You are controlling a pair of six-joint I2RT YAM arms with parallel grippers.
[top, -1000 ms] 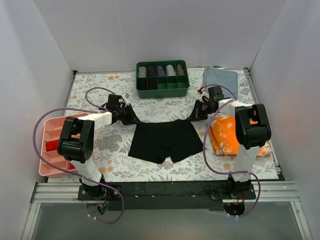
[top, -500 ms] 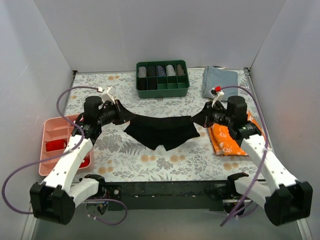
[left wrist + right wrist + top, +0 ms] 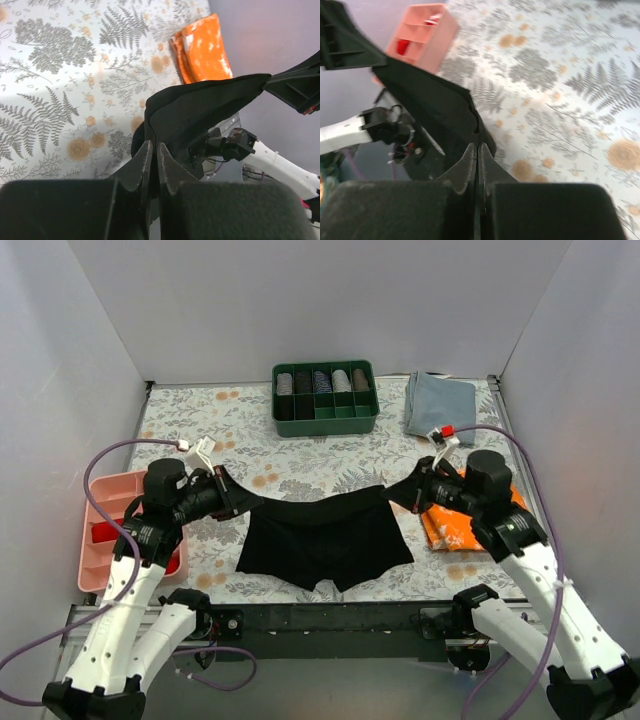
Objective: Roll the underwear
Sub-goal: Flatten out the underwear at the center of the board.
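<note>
the left fingers point(image 3: 141, 162) pinch one waistband corner of the black boxer briefs point(image 3: 325, 540) and the right fingers point(image 3: 466, 167) pinch the other. the garment spans between them over the floral surface point(image 3: 300, 455), long axis left to right, legs toward the arm bases, neither arm nearer.

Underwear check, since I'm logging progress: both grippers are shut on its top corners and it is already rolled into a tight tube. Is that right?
Not rolled. The top external view shows the underwear spread out, both legs showing, stretched between the left gripper and the right gripper. Both grippers are indeed shut on its top corners.
</note>
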